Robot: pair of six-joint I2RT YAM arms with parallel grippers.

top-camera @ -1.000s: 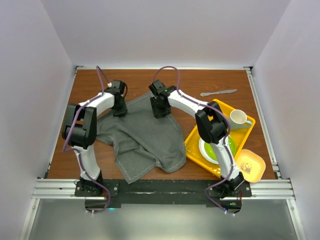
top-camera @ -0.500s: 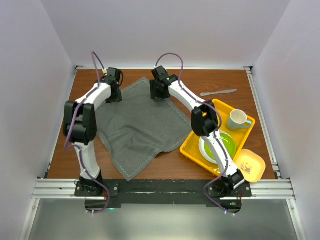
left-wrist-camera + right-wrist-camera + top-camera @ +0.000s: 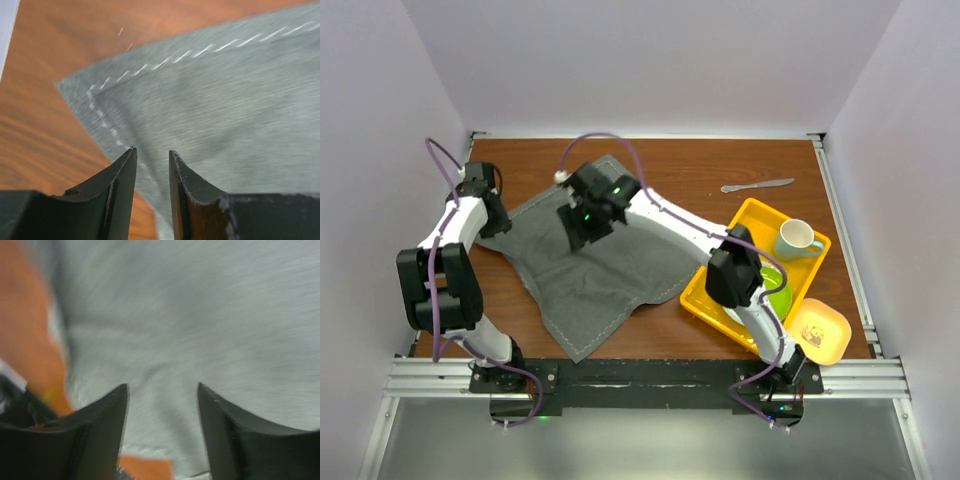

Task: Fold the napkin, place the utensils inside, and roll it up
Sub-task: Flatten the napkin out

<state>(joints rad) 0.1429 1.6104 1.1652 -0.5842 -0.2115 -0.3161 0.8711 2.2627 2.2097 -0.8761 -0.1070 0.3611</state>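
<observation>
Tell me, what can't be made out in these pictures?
- Green plate, top view: mostly hidden by the right arm.
- Napkin, right wrist view: blurred; whether the right fingers touch it is unclear.

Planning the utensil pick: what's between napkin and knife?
Bare wooden table between napkin and knife, seen in the top view.

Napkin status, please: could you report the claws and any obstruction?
Left claw, right claw open, empty. Napkin spread out, unfolded. Utensil far right, off cloth.
</observation>
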